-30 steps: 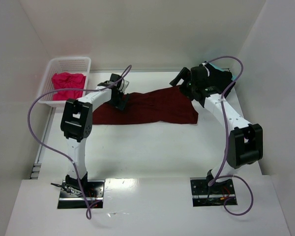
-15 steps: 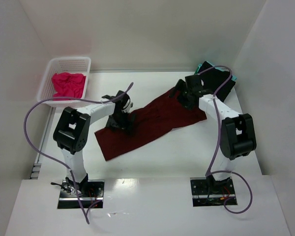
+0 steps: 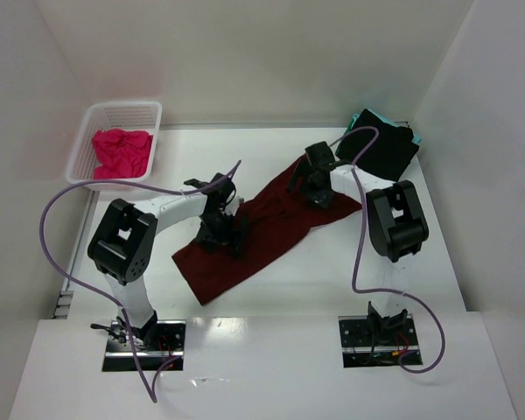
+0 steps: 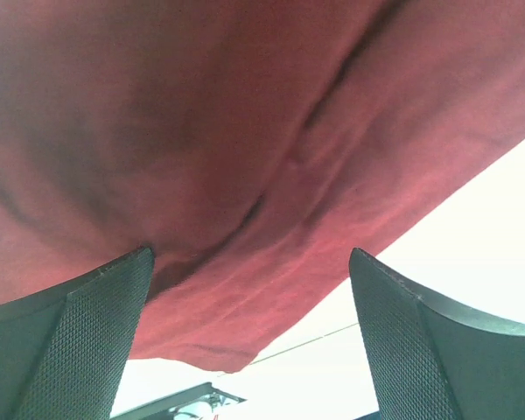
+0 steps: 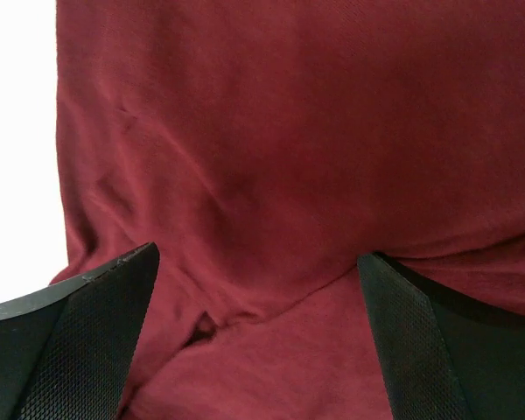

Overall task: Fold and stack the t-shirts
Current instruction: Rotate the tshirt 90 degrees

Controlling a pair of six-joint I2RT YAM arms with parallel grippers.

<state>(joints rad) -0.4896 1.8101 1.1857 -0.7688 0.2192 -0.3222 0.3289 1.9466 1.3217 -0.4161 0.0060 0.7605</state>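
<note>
The dark maroon t-shirt (image 3: 271,223) lies in a diagonal band on the table, from near left to far right. My left gripper (image 3: 220,232) is over its near-left part, with its jaws wide apart. In the left wrist view the maroon cloth (image 4: 245,175) spans between the fingers of the left gripper (image 4: 254,350). My right gripper (image 3: 311,184) is over the shirt's far-right end, open. The right wrist view shows creased cloth (image 5: 289,131) between the jaws of the right gripper (image 5: 258,341). The pink shirt (image 3: 122,150) lies bunched in the basket. The black shirt (image 3: 385,150) lies on the teal one (image 3: 360,117) at the back right.
The white lattice basket (image 3: 122,107) stands at the back left corner. White walls close in the table on the left, back and right. Purple cables loop from both arms. The arm bases are bolted at the near edge.
The maroon shirt has swung from lying across the table to a diagonal, its left end coming nearer. Both grippers moved inward and nearer with it.
</note>
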